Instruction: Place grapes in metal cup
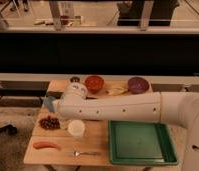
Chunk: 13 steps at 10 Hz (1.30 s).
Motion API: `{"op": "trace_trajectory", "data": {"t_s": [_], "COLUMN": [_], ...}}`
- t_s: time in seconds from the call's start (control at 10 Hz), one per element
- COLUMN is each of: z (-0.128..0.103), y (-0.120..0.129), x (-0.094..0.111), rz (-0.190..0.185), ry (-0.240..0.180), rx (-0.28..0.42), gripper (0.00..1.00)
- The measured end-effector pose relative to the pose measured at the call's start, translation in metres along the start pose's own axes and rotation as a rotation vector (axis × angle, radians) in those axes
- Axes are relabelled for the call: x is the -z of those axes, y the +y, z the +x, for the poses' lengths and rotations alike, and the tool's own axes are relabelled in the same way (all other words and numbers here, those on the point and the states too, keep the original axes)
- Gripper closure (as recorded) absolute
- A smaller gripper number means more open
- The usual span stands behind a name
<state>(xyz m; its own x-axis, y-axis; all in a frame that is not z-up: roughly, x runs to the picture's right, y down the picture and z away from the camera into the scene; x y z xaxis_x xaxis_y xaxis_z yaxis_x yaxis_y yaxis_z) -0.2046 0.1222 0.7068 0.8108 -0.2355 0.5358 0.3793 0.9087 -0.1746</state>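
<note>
Lying flat near the left side of the wooden table (39, 156), the grapes (49, 122) are sitting as a dark red bunch, its long axis running roughly left to right along the table's width; which end carries the stem cannot be told. The metal cup (74, 79) is standing upright well apart from them, at the table's far edge, just left of a red bowl (94, 83). A white cup (76, 128) is standing just right of the grapes, and an orange-red sausage (46, 145) is lying nearer the front edge.

The white arm (128, 106) is reaching in from the right, stretched almost level across the middle of the table and passing over the space behind a green tray (140, 142). Its gripper (59, 113) is hanging at the arm's far end, just above and right of the grapes; whether it is open, closed or holding anything cannot be told.

A blue object (48, 103) is sitting beside the arm's end. A purple bowl (137, 85) is sitting at the back right. Behind the table a dark wall panel (103, 52) is running across the room.
</note>
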Motion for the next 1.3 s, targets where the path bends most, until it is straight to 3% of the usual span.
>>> {"op": "trace_trajectory", "data": {"t_s": [0.4,0.9,1.3], "z": [-0.019,-0.015,-0.010], "y": [-0.019,-0.031,-0.012], "x": [-0.020,-0.036,-0.068], "rz": [-0.058,-0.070,-0.174], "ry": [-0.043,-0.104,-0.163], "rx": [0.025,-0.005,-0.019], "gripper": [0.20,0.20,0.20]}}
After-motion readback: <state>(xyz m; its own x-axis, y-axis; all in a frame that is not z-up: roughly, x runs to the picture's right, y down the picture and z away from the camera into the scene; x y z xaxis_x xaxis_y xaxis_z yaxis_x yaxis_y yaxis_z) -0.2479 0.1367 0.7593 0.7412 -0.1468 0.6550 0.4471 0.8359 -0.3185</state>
